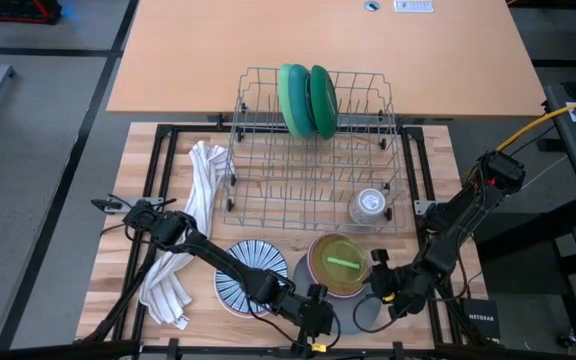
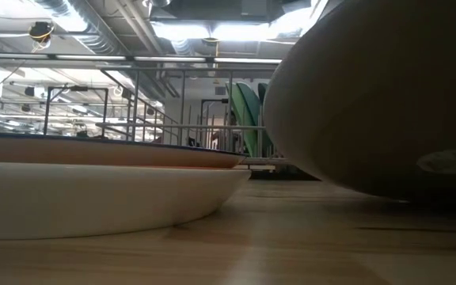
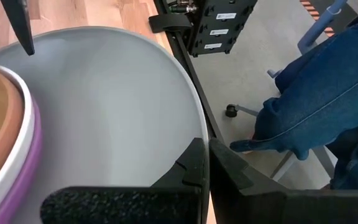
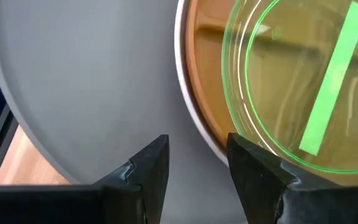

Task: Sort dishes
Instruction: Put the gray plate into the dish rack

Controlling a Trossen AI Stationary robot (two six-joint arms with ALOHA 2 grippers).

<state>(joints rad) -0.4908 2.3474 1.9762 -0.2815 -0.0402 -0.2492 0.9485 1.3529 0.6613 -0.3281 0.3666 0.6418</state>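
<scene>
Denim sleeve (image 3: 328, 87) beside grey plate (image 3: 117, 118)

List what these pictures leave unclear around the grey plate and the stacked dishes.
- Grey plate: high view, mostly hidden under the left gripper, shut at its rim, and the open right gripper.
- Stack under the clear bowl: dish count hidden.
- Low view: both grippers out of frame.
- Rack: cup contents too small.

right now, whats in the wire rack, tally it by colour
light green dish: 1
teal dish: 1
dark green dish: 1
clear glass cup: 1
total in the wire rack: 4
</scene>
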